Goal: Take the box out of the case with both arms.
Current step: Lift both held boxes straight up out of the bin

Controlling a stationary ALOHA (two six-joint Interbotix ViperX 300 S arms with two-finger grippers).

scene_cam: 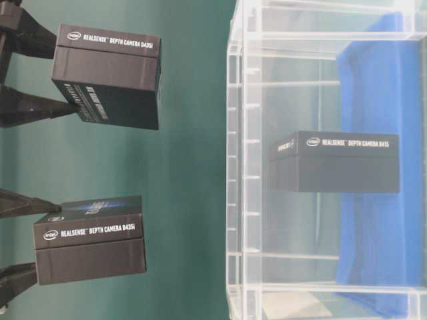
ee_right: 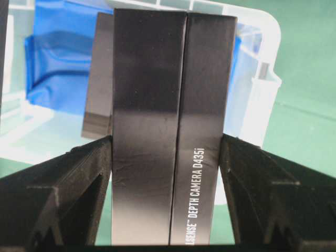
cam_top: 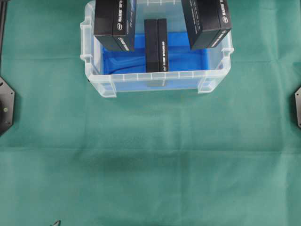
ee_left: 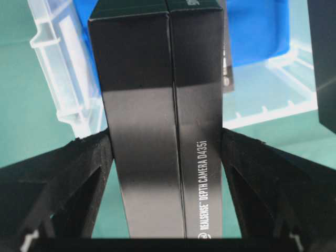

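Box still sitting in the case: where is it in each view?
Overhead: box in the case, top centre.
Table-level: right of centre, inside the case.
Left wrist: dark sliver right of the left-held box.
Right wrist: grey slab left of the right-held box.
Shared landmark: blue sheet.

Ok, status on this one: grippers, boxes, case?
Left gripper shut on left box. Right gripper shut on right box. Both held above case; third box inside. Nothing blocking.
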